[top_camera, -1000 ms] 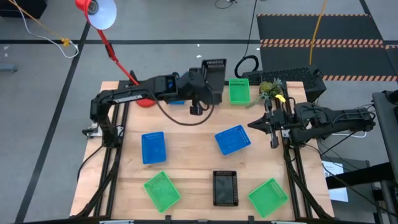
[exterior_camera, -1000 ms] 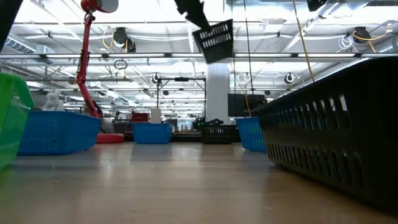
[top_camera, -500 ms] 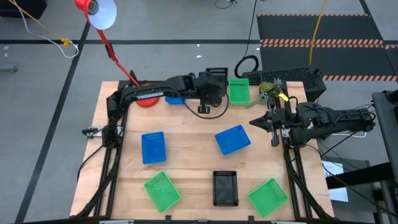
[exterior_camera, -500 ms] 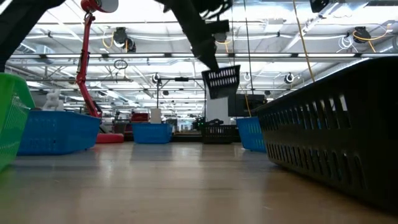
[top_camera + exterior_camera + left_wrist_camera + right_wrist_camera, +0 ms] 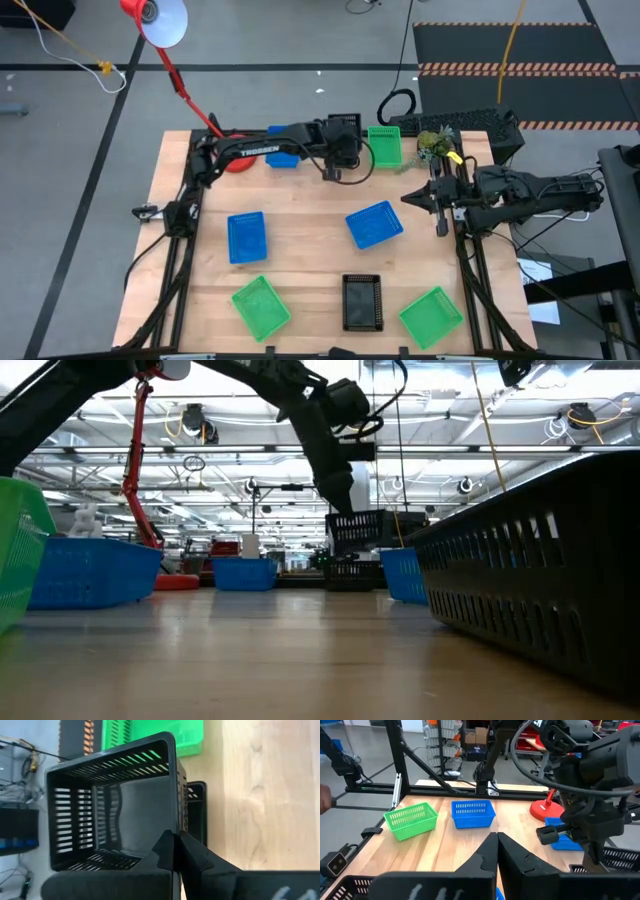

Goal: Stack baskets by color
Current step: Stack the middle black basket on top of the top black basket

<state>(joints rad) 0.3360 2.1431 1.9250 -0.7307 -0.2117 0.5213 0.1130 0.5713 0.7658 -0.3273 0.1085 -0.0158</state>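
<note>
Two arms share the table, and only the left one is working. The left gripper (image 5: 341, 150) is clenched on the near wall of a black basket (image 5: 112, 805), holding it in the air by that thin rim. The hold leaves the basket's open side and bottom free for stacking. A second black basket (image 5: 352, 573) stands at the far edge of the table, just beside the green basket (image 5: 384, 146). The held basket hangs directly above the second one and appears not yet to touch it. This placement suggests the black pile is being started there.

The right gripper (image 5: 437, 201) waits with its jaws shut and empty, in front of the green basket and slightly to its right. The remaining baskets lie spread over the table (image 5: 300, 245), apart from one another.
</note>
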